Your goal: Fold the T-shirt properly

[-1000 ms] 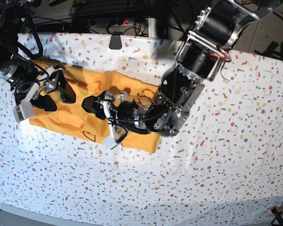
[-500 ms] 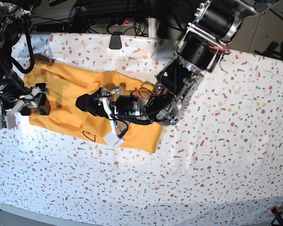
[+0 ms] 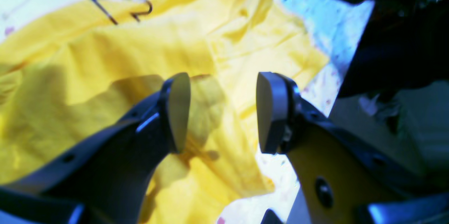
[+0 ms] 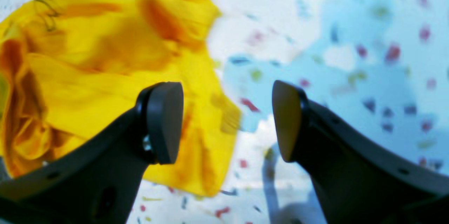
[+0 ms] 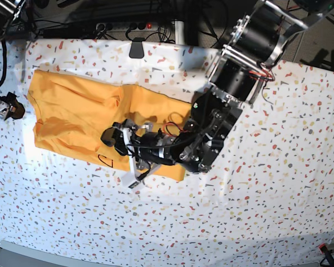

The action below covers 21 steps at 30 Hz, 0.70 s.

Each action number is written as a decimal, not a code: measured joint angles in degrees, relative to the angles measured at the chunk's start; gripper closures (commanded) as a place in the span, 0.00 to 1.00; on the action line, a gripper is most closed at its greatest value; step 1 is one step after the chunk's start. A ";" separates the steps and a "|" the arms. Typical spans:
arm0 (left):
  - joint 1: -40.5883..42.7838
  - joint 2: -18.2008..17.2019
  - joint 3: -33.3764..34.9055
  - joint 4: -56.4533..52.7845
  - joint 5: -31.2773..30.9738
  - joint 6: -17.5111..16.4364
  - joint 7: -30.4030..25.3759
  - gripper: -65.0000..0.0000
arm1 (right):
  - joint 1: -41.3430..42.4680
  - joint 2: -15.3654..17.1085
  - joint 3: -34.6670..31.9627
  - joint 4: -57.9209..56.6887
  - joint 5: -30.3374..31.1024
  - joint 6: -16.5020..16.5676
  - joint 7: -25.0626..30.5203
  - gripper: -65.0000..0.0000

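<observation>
**Ana:** Left gripper [image 3: 222,112] is partly open, nothing between its pads, hovering right over the T-shirt [image 5: 83,114]. On the base view it sits low above the shirt's near edge, close to the black line-drawn mark [image 5: 106,161].

**Ben:** And the right gripper [image 4: 228,122]?

**Ana:** Also parted and empty. Its wrist camera shows one finger over yellow cloth, the other over the speckled tablecloth [image 4: 350,59], at the shirt's edge.

**Ben:** Where's the shirt lying?

**Ana:** Rumpled on the cloth-covered table, toward the far left of the base view, creases running across it.
</observation>
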 measured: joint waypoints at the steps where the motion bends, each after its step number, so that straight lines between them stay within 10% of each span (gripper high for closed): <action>1: -0.02 -0.02 0.00 0.00 -0.04 0.04 -0.02 0.54 | 0.09 0.52 0.00 -1.92 0.09 0.00 0.09 0.36; 14: -0.02 -0.02 0.00 0.00 0.44 0.07 0.57 0.54 | 5.70 0.68 -1.97 -19.06 5.64 0.66 5.16 0.32; 21: 0.31 -0.17 -0.04 -0.02 15.96 6.93 2.93 0.54 | 6.47 2.12 -8.48 -23.12 10.05 0.94 5.77 0.32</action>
